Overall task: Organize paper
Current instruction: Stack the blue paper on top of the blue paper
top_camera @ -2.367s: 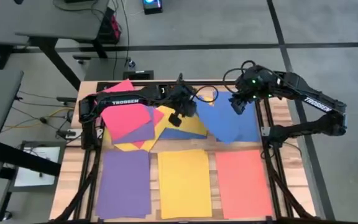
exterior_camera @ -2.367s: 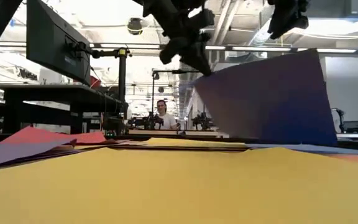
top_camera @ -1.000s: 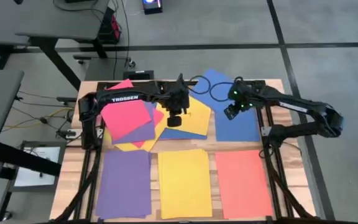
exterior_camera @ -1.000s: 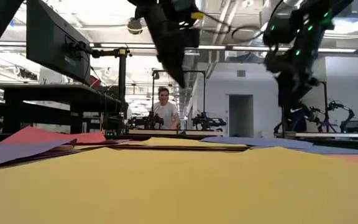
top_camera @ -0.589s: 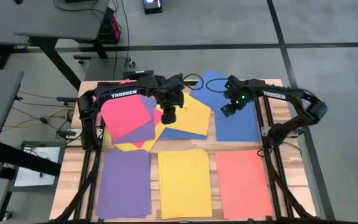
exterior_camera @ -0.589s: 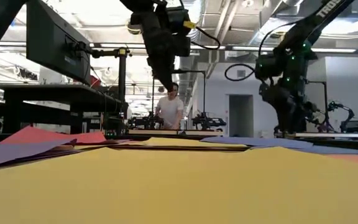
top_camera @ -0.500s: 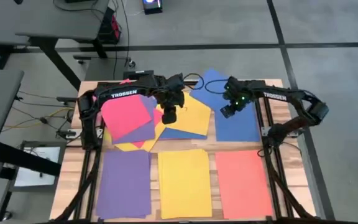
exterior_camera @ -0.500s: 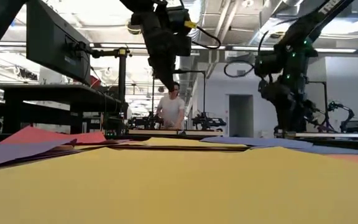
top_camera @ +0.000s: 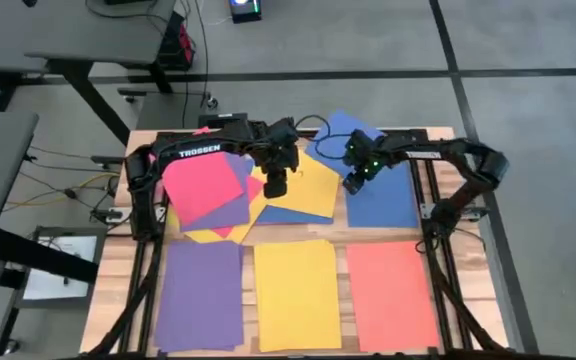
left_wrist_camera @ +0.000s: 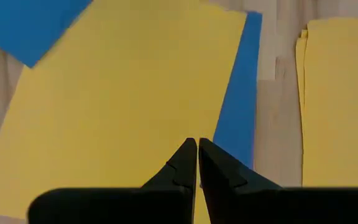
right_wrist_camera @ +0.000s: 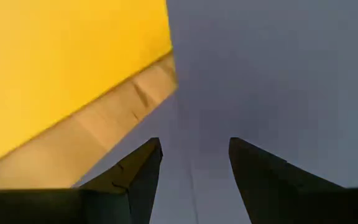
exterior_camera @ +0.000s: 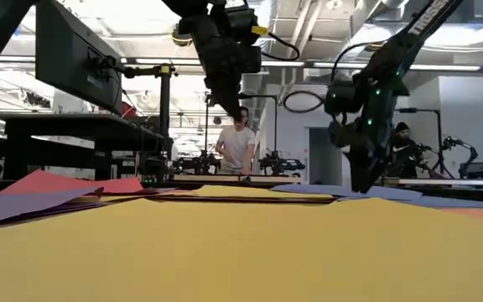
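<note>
Coloured paper lies in a loose pile at the far left: a red sheet (top_camera: 203,185), purple (top_camera: 230,212), yellow (top_camera: 313,188) and blue (top_camera: 280,214). Blue sheets (top_camera: 383,195) lie flat at the far right. My left gripper (top_camera: 275,186) is shut and hovers well above the yellow sheet (left_wrist_camera: 123,93), near its edge. My right gripper (top_camera: 350,184) is open and low over the left edge of the blue sheets (right_wrist_camera: 272,74), its fingers pointing down. My right gripper (right_wrist_camera: 194,146) has its open fingertips (exterior_camera: 360,186) right down at the blue sheet near its left edge. I cannot tell whether they touch it. My left gripper touches nothing.
Three squared stacks lie along the near edge: purple (top_camera: 200,295), yellow (top_camera: 296,293) and orange-red (top_camera: 391,292). Bare wood (right_wrist_camera: 114,118) shows between the yellow sheet and the blue one. A person (exterior_camera: 240,144) stands in the room beyond the table.
My right gripper has moved toward the table's left edge and down, to the left edge of the blue sheets, which stay flat. My left gripper has stayed almost where it was, high above the pile.
</note>
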`<state>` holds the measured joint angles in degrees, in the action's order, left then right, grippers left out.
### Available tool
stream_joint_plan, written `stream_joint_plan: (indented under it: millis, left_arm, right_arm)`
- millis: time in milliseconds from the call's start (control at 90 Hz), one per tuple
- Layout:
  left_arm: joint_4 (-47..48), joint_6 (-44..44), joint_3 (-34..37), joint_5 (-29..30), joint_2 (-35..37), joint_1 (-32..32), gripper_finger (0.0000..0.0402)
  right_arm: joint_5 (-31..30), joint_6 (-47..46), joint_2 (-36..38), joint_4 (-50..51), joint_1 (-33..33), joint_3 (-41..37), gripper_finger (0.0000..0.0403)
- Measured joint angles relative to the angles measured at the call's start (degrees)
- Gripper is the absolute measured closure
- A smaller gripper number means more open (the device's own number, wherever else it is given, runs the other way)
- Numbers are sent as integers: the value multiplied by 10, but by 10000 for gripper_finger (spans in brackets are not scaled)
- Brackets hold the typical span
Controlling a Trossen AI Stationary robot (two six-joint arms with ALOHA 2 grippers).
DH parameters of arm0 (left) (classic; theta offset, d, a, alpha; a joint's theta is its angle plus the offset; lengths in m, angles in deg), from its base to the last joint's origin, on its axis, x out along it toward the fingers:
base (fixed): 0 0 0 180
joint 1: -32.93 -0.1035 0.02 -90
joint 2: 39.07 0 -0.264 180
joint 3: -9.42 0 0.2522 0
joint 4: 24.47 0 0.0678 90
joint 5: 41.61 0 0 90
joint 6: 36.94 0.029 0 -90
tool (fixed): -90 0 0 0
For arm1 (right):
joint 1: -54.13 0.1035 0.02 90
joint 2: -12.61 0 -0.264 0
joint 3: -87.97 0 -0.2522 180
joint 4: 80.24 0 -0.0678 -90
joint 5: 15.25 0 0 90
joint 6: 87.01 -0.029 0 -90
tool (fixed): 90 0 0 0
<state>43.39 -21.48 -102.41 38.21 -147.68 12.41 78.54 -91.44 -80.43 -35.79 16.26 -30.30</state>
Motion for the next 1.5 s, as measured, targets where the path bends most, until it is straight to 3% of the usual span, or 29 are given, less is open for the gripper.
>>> stream_joint_plan:
  millis: [300,611,800,1033,1267,1500]
  left_arm:
    - [14,-1,0,0,0,0,402]
    - [14,10,0,0,0,0,402]
    - [14,10,0,0,0,0,402]
    - [13,11,0,0,-1,0,402]
    - [20,-4,0,14,0,-9,402]
    - [40,-29,0,15,15,-48,402]
  right_arm:
    - [-7,15,-15,4,2,3,241]
    - [-10,17,-15,21,2,2,392]
    - [-2,12,-18,58,-2,16,402]
    - [-5,-34,-2,165,-1,97,403]
    - [-6,-177,22,285,18,168,403]
    - [-6,-400,34,261,97,168,403]
